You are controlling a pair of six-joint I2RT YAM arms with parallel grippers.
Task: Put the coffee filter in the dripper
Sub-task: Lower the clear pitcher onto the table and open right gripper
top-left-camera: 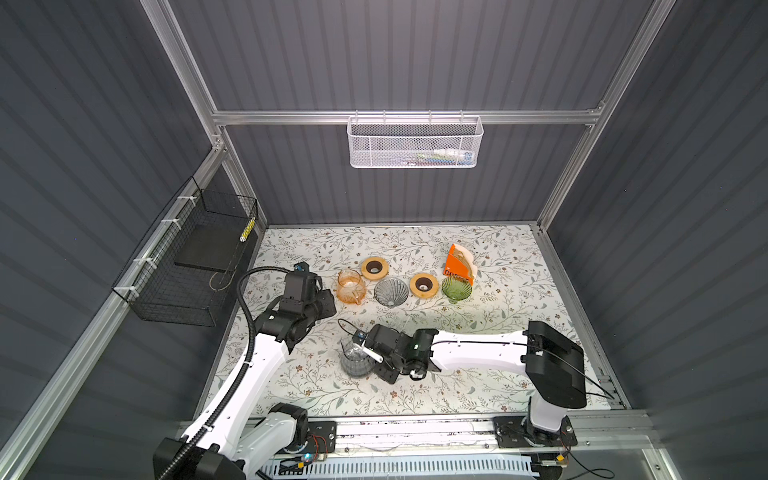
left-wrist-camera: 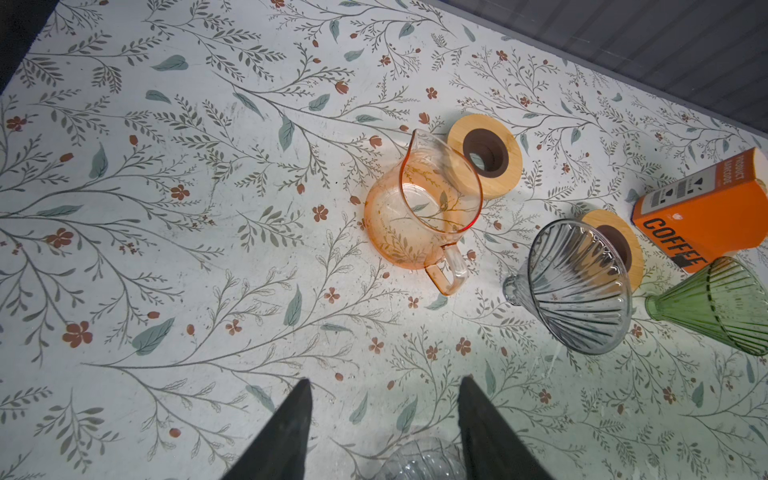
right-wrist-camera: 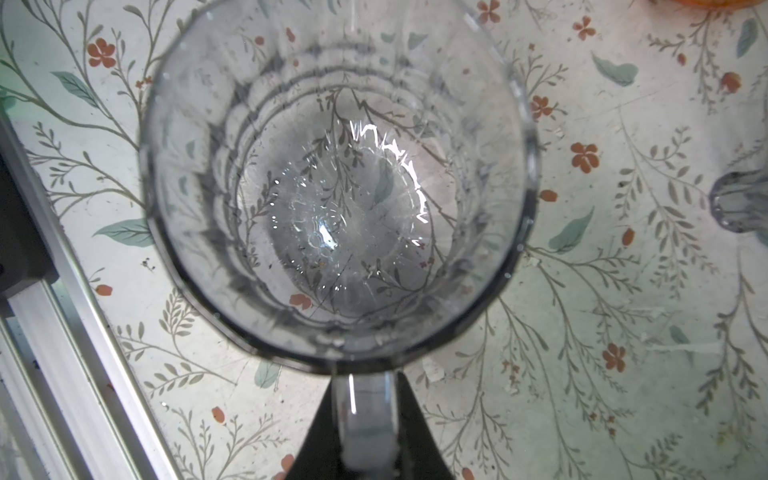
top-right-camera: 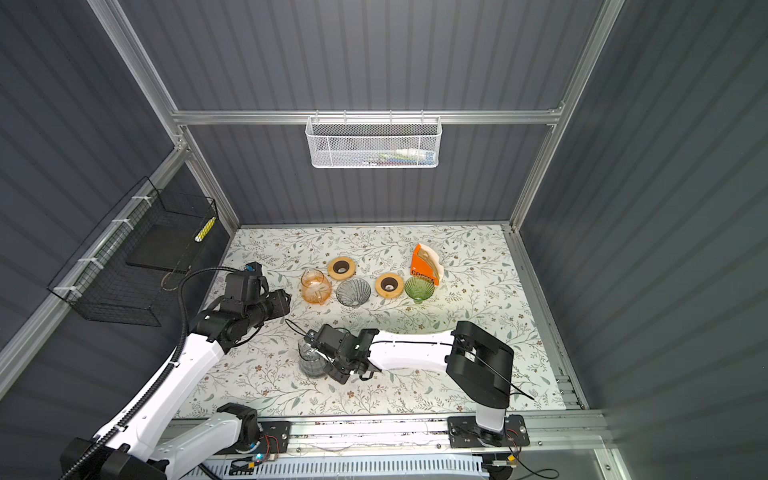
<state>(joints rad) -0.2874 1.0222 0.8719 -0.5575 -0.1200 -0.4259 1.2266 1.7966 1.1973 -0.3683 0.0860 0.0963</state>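
My right gripper [right-wrist-camera: 365,399] is pinched on the handle [right-wrist-camera: 365,419] of the clear glass carafe [right-wrist-camera: 332,187], which is upright near the front of the flowered table [top-left-camera: 490,374]. My left gripper [left-wrist-camera: 386,380] hangs with its jaws spread and nothing between them, near the orange carafe [left-wrist-camera: 419,216]. That makes two carafes, and farther back I count two tipped glass drippers, the grey dripper [top-left-camera: 390,291] and the green dripper [top-left-camera: 456,289], and two stands, a wooden ring [top-left-camera: 374,268] behind the orange carafe and a second wooden ring [top-left-camera: 424,285] between the drippers. There is also one orange filter box [top-left-camera: 455,268] holding the paper coffee filters [top-left-camera: 466,254], just behind the green dripper.
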